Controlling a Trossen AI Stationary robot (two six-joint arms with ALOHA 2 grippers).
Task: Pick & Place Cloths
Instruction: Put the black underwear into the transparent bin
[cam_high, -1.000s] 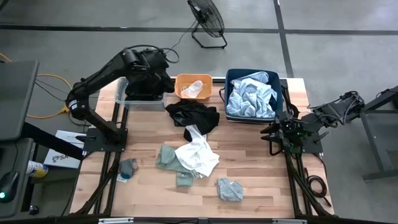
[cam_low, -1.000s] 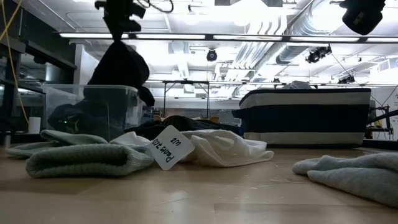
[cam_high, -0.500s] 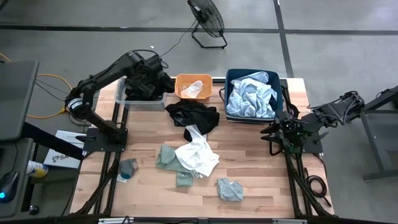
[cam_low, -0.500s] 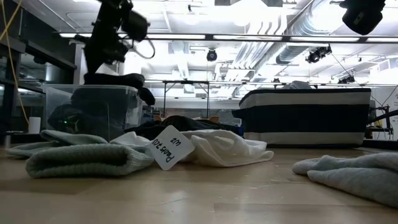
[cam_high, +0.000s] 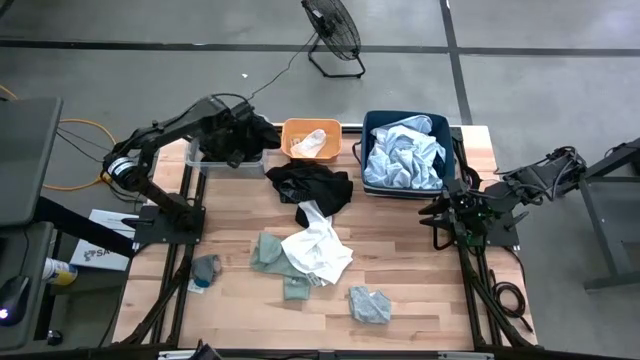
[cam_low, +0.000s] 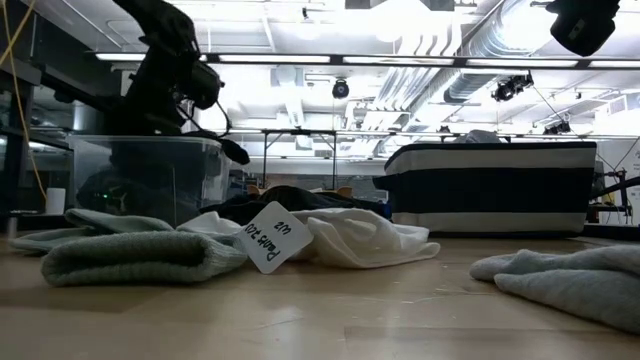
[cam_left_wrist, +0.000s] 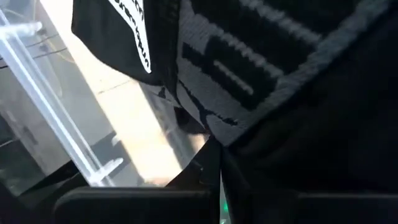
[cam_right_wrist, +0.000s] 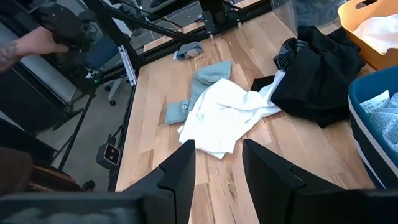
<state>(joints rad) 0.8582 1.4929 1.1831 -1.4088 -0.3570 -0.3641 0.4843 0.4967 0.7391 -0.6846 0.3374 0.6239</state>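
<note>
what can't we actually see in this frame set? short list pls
- Left gripper: high view, its fingers are buried in the black garment over the clear bin.
- Clear bin's contents: low view, glare and the arm mask them.
- Navy bin: low view, its wall hides what's inside.
- White cloth's tag: low view, writing upside down and hard to read.
- Person's forearm: right wrist view, cut off by the edge.

grey floor (cam_high: 560, 40), black fan (cam_high: 333, 30)
</note>
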